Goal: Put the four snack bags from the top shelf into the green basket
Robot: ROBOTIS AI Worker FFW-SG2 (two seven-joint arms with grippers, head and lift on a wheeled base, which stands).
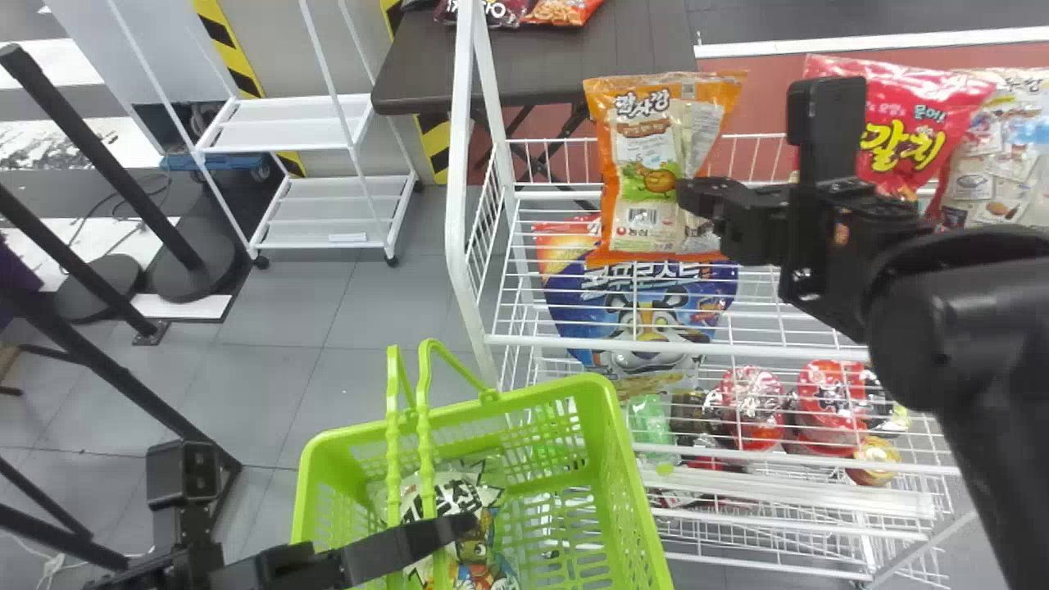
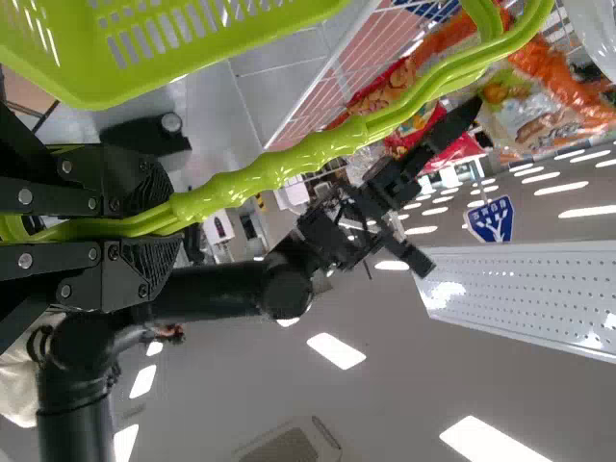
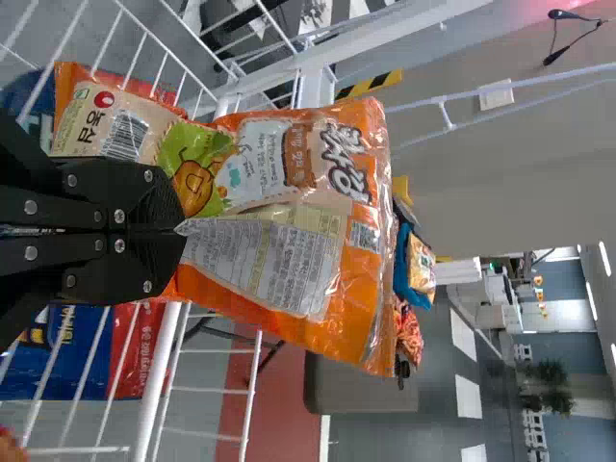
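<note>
Items, near to far:

Basket (image 1: 627,467): green, one, near centre, in front of the rack's left part. Both handles (image 1: 425,434) raised and gathered together, clamped between the fingers of the left gripper (image 1: 442,534).

Printed bag (image 1: 475,549): one, inside the basket, toward its left side, beneath the handles.

Rack (image 1: 606,344): white wire, several levels, centre to right.

Orange bag (image 1: 635,156): one, upright at the left part of the top level, pinched near its lower end by the right gripper (image 1: 697,201), fingers closed on it. Whether its bottom edge touches the wires cannot be told.

Red bag (image 1: 910,135): one, top level, right of the orange bag, behind the right arm.

Pale bag (image 1: 996,156): one, top level, far right, beside the red bag.

Blue bag (image 1: 606,307): one, a level lower, seen through the wires below the orange bag.

Red packs (image 1: 828,401): lower level, toward the right.

Table (image 1: 623,49): dark, beyond the rack, snack bags (image 1: 561,10) at its far side.

Trolley (image 1: 311,135): white, far left.
</note>
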